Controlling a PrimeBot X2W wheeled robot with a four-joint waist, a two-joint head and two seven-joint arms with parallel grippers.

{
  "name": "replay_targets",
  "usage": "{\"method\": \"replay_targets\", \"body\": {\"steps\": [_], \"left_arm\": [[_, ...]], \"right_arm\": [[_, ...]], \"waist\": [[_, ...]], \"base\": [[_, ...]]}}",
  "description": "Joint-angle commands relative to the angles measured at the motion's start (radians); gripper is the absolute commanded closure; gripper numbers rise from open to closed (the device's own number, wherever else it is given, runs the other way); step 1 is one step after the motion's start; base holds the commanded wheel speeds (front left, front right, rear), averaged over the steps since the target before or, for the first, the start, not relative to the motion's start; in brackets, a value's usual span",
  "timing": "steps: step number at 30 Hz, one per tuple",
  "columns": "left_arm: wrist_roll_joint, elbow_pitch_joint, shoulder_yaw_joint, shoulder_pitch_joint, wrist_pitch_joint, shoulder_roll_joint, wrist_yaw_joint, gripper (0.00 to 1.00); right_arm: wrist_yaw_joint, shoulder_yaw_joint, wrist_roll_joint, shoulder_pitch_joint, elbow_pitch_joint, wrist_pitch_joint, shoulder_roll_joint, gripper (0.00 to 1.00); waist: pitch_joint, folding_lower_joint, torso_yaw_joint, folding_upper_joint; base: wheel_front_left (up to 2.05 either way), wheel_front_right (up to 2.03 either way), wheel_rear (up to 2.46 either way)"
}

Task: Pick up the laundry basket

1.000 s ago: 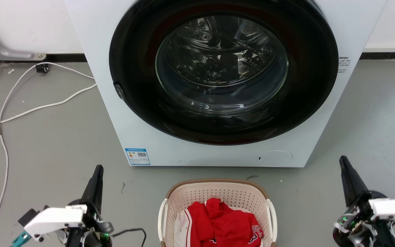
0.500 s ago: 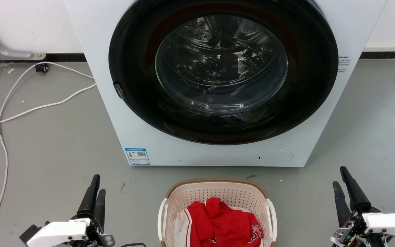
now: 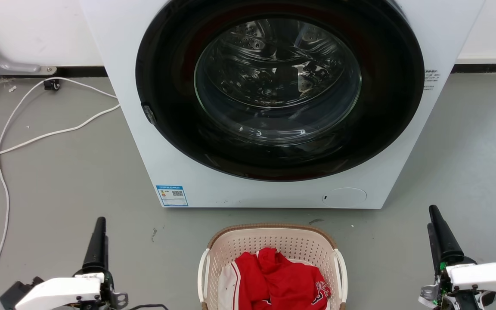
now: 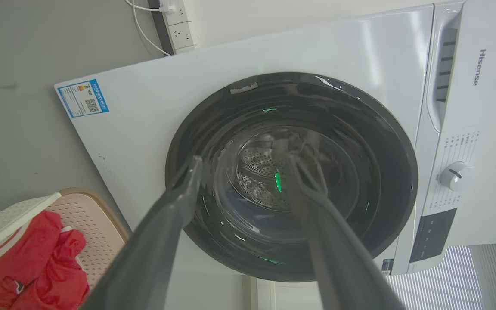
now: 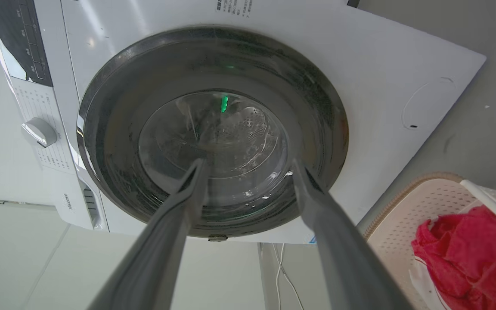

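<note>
The big white washing machine stands at the back, its round dark door facing us; the laundry basket sits on the grey floor just in front of it, between the two grippers and touching neither; red clothes lie inside it; the left gripper has its fingers spread wide with nothing between them; the right gripper is spread the same way; a thin white cable lies on the floor at the left.

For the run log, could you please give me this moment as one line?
left gripper: open, empty | right gripper: open, empty | laundry basket: on floor, ungrasped
</note>
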Motion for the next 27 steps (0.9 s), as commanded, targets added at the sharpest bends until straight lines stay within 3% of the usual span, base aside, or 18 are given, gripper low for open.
{"method": "replay_targets", "body": {"steps": [1,6,11,19,27], "left_arm": [[0.029,-0.025,0.014,-0.014,-0.009,0.004,0.001,0.0],[0.1,-0.071,0.029,-0.019,-0.028,0.004,0.001,0.0],[0.242,-0.133,0.032,-0.007,-0.047,0.005,0.002,0.0],[0.414,-0.195,-0.023,0.013,-0.075,0.005,0.039,0.0],[0.641,-0.253,-0.081,0.027,-0.1,0.006,0.03,0.0]], "right_arm": [[0.002,0.001,-0.044,-0.023,-0.025,-0.009,-0.003,0.0],[0.002,0.008,-0.182,-0.029,-0.061,-0.029,-0.003,0.0],[0.002,0.017,-0.309,-0.032,-0.104,-0.048,-0.003,0.0],[0.002,0.046,-0.546,-0.033,-0.162,-0.076,-0.003,0.0],[0.002,0.085,-0.706,-0.019,-0.171,-0.102,-0.003,0.0]], "waist": [[0.0,0.0,0.0,0.0],[0.003,0.0,-0.001,0.0],[0.006,0.0,-0.003,0.0],[0.013,0.0,-0.005,0.0],[0.016,0.0,-0.005,0.0]], "base": [[0.0,0.0,0.0],[0.0,0.0,0.0],[0.0,0.0,0.0],[0.0,0.0,0.0],[0.0,0.0,0.0]]}}
